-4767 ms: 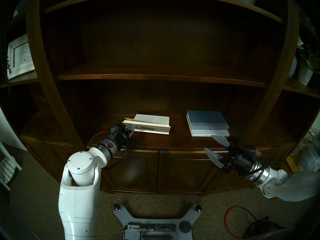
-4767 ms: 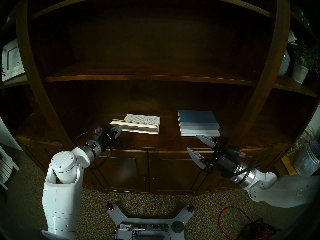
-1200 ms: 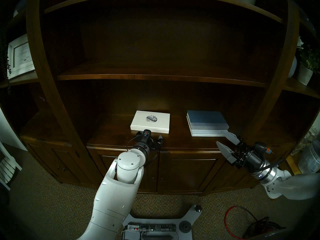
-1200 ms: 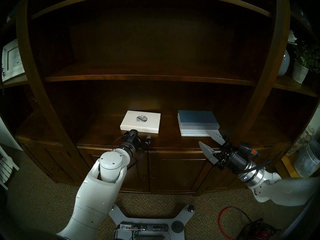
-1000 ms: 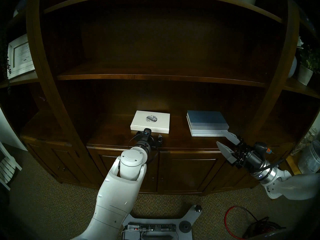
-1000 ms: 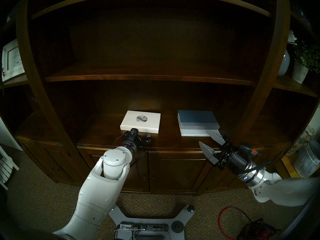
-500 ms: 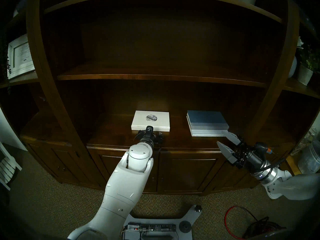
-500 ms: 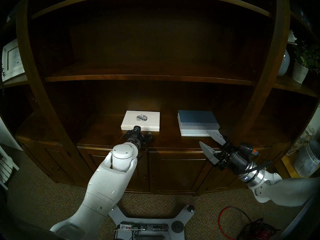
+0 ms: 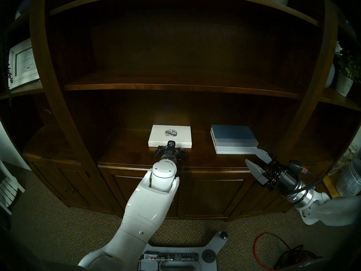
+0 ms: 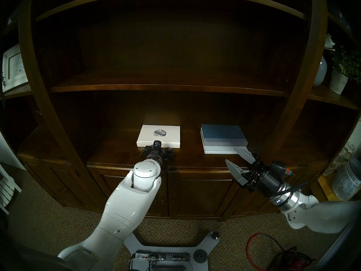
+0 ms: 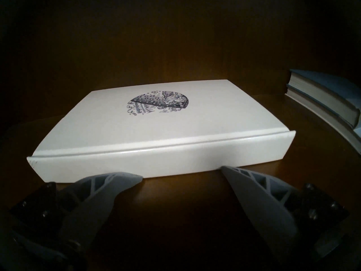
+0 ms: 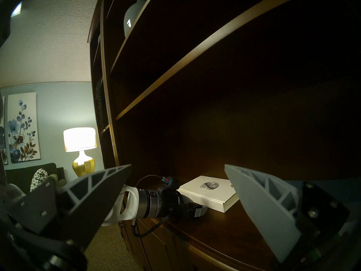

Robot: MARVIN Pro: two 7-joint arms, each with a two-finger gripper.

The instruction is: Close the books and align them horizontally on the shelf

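Dim dark-wood bookcase, seen from above. On the broad lower shelf [image 9: 127, 157], toward its middle: a closed white hardcover [image 9: 170, 136] with a black round drawing, lying flat, spine facing the front edge. Toward the right end, well apart: a blue hardcover [image 9: 232, 134] stacked on a white book [image 9: 234, 150], both closed.

Left gripper [image 11: 181, 173] spread wide, fingertips [image 11: 134, 179] right at the white hardcover's spine, low on the shelf — touching or just short, hard to tell. Right gripper [image 9: 254, 157] also spread wide, empty, hanging beside the stack's front right corner.

White hardcover thick, with stiff boards, glossy cover — probably slides easily on polished wood. Best nudged along the stiff spine, both tips together, to avoid twisting.
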